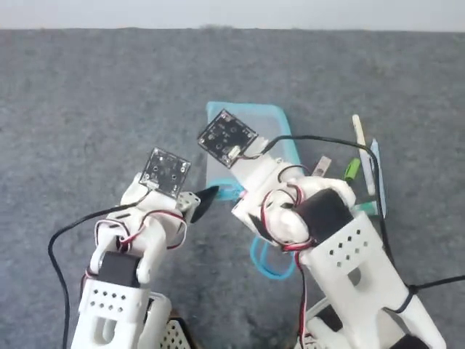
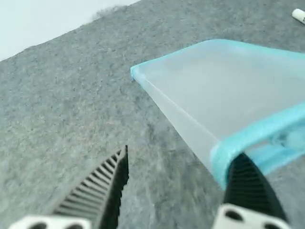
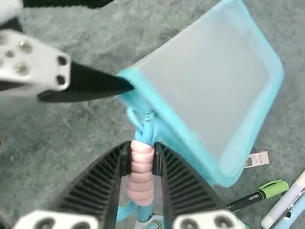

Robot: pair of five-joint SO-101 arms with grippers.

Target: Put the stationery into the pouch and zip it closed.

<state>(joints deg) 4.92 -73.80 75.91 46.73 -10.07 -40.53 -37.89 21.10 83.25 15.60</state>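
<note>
A translucent pouch (image 1: 251, 127) with a light blue border slants up from the grey felt, its near edge lifted, also seen as the pouch (image 2: 228, 90) and the pouch (image 3: 209, 86). At its near edge my right gripper (image 3: 141, 149) is shut on the pink zipper pull (image 3: 140, 174). My left gripper (image 2: 178, 183) is open at the pouch's near left corner, with one of its fingers (image 2: 248, 183) against the blue edge. That corner finger (image 3: 88, 86) also shows in the right wrist view. Several pens (image 1: 370, 163), among them a green-capped pen (image 3: 267, 188), lie on the felt right of the pouch.
A small white tag (image 3: 257, 159) lies beside the pouch near the pens. A light blue cord loop (image 1: 272, 269) trails from the pouch under the right arm. Grey felt (image 1: 87, 109) covers the table, with open room to the left and far side.
</note>
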